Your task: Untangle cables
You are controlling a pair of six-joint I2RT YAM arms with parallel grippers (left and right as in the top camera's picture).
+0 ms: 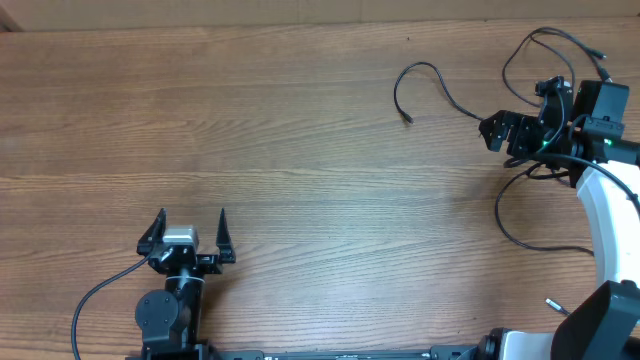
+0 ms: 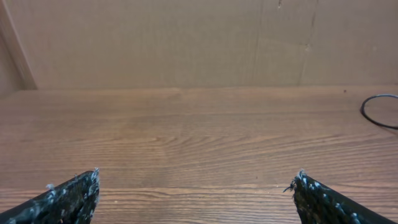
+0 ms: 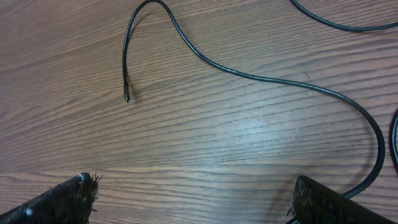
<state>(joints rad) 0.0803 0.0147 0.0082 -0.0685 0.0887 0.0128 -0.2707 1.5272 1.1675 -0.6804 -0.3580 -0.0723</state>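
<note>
Two grippers spread wide, both empty. Left gripper [image 1: 192,216] near left over table [image 1: 300,150]. Right gripper [image 3: 194,186] far right, over cables [image 3: 249,76] lying loose, plug end free.

thin black cables [image 1: 432,80] sprawl loose, table's right.

Overhead looks straight down on tabletop [image 1: 300,120]. Left wrist sits low, facing forward along it. Right wrist is close, tilted down, sharing cable [image 3: 267,78] with overhead.
</note>
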